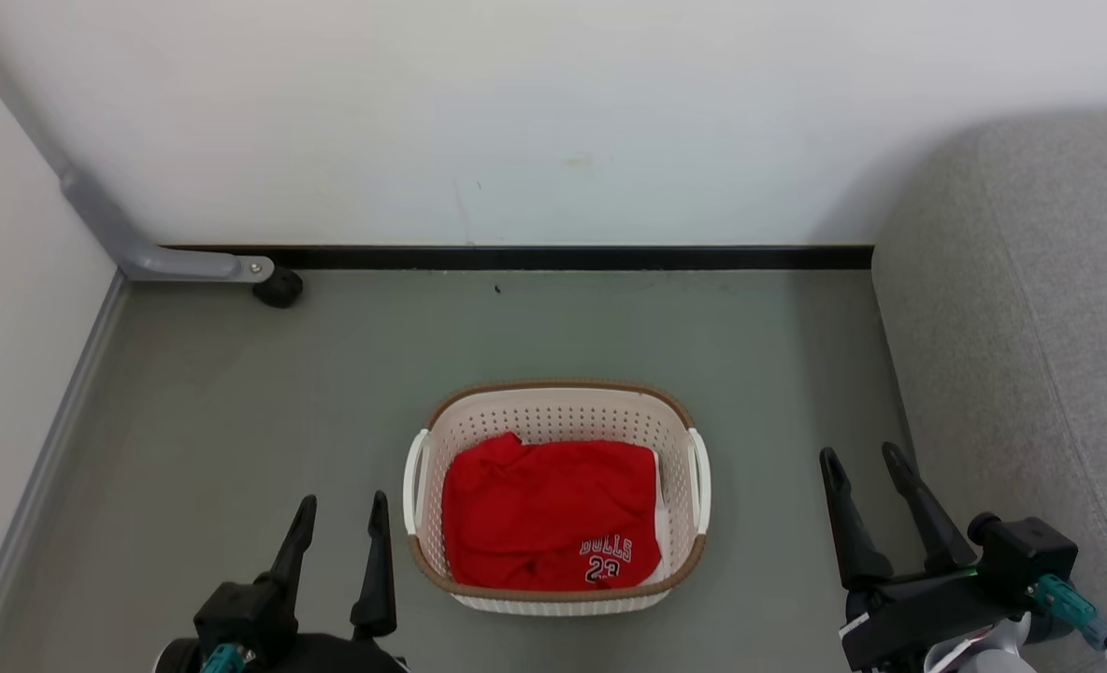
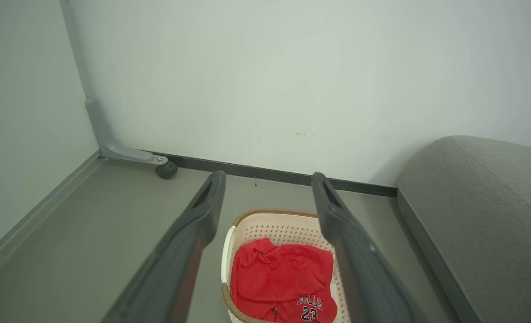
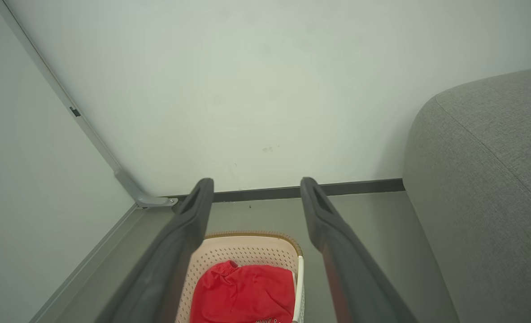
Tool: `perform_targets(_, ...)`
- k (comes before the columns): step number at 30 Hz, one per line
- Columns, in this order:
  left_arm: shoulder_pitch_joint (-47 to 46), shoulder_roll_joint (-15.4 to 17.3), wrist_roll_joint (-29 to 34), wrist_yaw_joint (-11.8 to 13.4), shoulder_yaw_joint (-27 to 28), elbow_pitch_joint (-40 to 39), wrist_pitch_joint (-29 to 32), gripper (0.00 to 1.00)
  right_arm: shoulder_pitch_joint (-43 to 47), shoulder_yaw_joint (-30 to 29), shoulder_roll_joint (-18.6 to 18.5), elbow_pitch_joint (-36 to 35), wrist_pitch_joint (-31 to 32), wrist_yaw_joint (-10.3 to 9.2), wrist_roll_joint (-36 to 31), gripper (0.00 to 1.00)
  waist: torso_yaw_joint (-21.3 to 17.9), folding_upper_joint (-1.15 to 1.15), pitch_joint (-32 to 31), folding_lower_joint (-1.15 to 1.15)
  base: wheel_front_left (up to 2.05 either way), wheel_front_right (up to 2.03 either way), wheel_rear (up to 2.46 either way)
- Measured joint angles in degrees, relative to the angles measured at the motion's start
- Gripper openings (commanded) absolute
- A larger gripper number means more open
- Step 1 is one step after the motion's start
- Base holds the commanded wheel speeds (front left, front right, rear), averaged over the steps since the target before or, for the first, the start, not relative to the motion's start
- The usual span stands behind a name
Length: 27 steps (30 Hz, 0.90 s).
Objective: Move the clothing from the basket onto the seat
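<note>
Left end effector [image 1: 344, 500] and right end effector [image 1: 860, 451] hovered wide, empty, either side of the oval cream perforated plastic basket [image 1: 558, 385] mid-floor. Crumpled red clothing [image 1: 549, 509] printed "BULLS 23" lay in it. Light-grey fabric seat [image 1: 1030, 327] bordered the right edge of the grey floor [image 1: 236, 421]; a grey bracket [image 1: 179, 264] with black caster [image 1: 278, 286] sat at its far left corner.

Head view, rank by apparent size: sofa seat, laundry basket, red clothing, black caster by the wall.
1. sofa seat, even though the frame crops it
2. laundry basket
3. red clothing, lying inside the basket
4. black caster, farther from the camera, so its true size is unsure
</note>
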Motion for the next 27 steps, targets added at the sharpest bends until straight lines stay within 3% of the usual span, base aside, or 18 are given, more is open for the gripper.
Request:
perform_targets(14,-9.73,0.00,5.05,-0.37,-3.43,0.44,0.31,1.00,-3.44,1.90,0.03,-1.88,0.00,0.00,-0.71,1.00,-4.12,0.01,10.28,0.01,0.00,0.00,0.00)
perform_targets(27,-19.45,1.38,8.77,1.09,-4.53,3.31,6.79,1.00,-10.13,7.82,-0.01,-4.28,-0.01,-1.67,1.42,1.00,-9.20,0.01,20.69,0.01,0.00,0.00,0.00)
